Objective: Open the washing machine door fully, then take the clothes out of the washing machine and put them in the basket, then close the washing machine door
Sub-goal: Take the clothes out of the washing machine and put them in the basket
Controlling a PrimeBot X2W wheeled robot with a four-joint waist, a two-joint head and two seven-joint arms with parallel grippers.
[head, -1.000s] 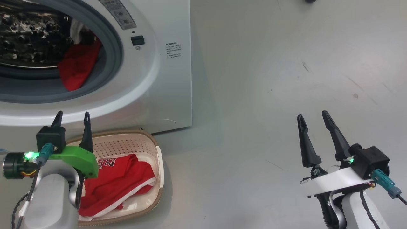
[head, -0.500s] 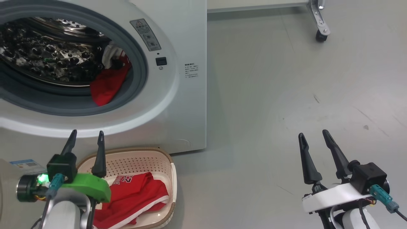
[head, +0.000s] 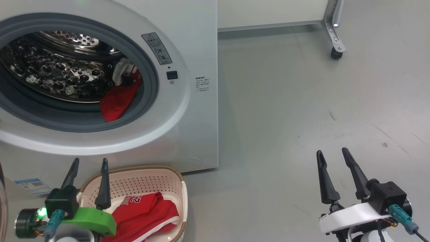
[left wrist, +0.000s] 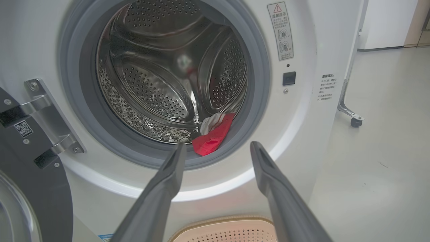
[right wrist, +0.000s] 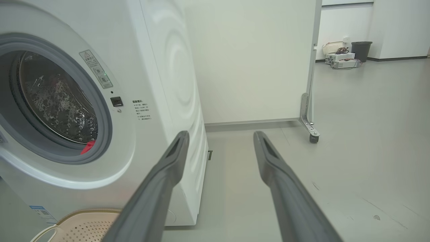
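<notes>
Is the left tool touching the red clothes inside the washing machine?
Apart. The head view shows the left tool hanging low, with the washing machine front panel between its tips and the clothes.

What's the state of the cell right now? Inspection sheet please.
Surface: grey floor, scuffed, a few dark marks.
Job's things: washing machine with its door open, hinged at the left; one red garment at the drum's lip; second red garment in the basket on the floor before the machine.
Clutter: boxes and a bin by the far wall.
Grippers: left gripper open, empty, by the basket; right gripper open, empty, over the floor.
Cables: short teal-plugged leads at both wrists.
Surroundings: white panel on casters beside the machine.
</notes>
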